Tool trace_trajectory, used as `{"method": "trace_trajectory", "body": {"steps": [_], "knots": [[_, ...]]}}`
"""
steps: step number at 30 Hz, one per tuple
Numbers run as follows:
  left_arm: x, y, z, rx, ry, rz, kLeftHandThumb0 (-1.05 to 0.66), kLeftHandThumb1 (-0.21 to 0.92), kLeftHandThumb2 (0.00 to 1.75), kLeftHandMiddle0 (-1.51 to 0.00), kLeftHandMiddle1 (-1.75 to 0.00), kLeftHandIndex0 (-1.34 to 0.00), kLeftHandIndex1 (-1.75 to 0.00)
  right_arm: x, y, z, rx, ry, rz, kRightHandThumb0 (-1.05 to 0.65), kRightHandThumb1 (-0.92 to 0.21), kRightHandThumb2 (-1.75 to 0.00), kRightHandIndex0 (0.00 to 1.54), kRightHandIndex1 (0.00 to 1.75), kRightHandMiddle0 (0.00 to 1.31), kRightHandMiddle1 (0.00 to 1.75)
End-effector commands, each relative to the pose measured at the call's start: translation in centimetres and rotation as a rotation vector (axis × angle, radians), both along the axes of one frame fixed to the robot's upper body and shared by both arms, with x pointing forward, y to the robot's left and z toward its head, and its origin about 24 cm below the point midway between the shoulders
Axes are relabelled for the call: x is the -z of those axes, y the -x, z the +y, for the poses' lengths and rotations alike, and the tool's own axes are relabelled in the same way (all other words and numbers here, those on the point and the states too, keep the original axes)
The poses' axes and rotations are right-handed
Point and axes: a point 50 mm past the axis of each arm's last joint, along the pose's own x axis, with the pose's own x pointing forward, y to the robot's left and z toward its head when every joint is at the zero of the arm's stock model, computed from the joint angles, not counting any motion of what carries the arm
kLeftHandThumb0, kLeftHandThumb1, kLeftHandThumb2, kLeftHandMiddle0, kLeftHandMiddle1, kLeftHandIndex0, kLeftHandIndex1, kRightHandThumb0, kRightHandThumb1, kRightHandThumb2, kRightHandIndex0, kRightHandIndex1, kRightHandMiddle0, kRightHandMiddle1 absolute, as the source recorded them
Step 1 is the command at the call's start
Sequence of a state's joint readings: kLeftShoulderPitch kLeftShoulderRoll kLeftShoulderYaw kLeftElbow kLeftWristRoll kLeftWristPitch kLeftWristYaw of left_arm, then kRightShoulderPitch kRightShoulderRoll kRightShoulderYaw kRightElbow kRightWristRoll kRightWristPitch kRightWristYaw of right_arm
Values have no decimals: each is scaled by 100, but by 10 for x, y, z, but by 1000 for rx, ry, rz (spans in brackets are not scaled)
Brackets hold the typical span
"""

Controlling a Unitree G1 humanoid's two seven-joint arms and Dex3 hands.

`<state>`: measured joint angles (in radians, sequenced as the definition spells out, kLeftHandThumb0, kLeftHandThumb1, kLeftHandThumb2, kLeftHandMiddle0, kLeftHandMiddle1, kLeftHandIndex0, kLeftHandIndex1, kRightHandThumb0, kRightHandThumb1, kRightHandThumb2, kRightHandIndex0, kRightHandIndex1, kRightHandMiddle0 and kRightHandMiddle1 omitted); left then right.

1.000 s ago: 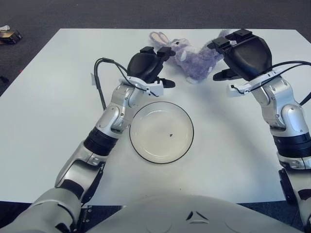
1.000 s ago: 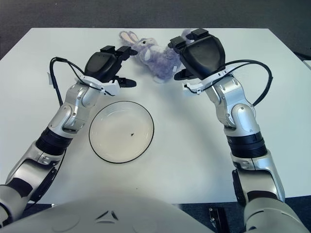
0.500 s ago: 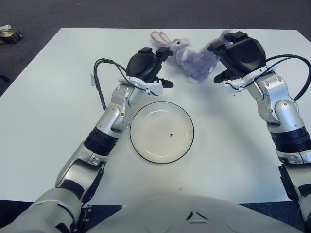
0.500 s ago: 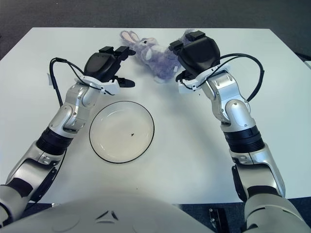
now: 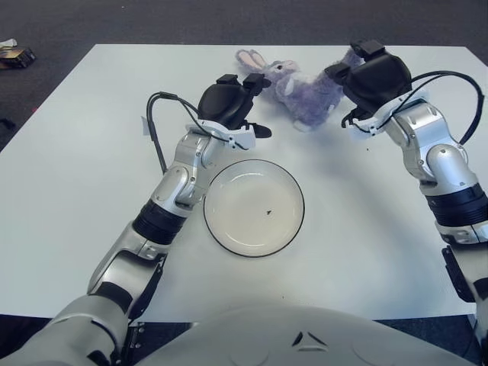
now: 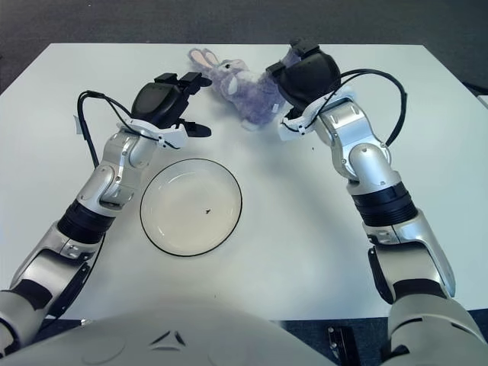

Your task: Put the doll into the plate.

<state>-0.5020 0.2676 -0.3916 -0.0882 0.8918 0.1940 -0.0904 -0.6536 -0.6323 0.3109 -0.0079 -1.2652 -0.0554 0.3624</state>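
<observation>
Doll [image 5: 301, 93] lies on the worktop [image 5: 69, 175] between our hands; whether either hand's fingers grasp it, we cannot tell.

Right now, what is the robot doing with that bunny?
The robot is reaching with both hands for a purple bunny doll lying at the far side of the white table. Its left hand is by the bunny's head, and its right hand is at the bunny's back end. Neither hand plainly holds it yet. The plate sits nearer the robot, with only a tiny dark speck in it.
</observation>
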Motion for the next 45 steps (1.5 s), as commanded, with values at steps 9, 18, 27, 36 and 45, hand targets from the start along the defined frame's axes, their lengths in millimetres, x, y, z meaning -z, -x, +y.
{"method": "trace_trajectory", "body": {"steps": [9, 18, 27, 36, 45], "knots": [[3, 0, 0, -16, -9, -3, -46, 92, 2, -43, -91, -32, -69, -6, -5, 7, 32, 32, -66, -73, -80, 0, 0, 0, 25, 0], [3, 1, -1, -16, -11, -1, -47, 92, 2, -43, -92, -33, -70, -11, -4, 10, 37, 53, -106, -75, -80, 0, 0, 0, 24, 0], [5, 1, -2, -15, -11, 4, -48, 92, 1, -40, -99, -31, -77, -14, -6, 14, 34, 61, -122, -76, -81, -1, 0, 0, 23, 0], [5, 1, -2, -12, -10, 7, -48, 92, 0, -39, -102, -29, -82, -14, -14, 18, 37, 65, -115, -76, -81, 0, 0, 0, 22, 0], [6, 1, -3, -8, -9, 12, -47, 92, 0, -39, -102, -29, -83, -7, -25, 22, 49, 70, -53, -75, -82, -1, 0, 0, 22, 0]]}}
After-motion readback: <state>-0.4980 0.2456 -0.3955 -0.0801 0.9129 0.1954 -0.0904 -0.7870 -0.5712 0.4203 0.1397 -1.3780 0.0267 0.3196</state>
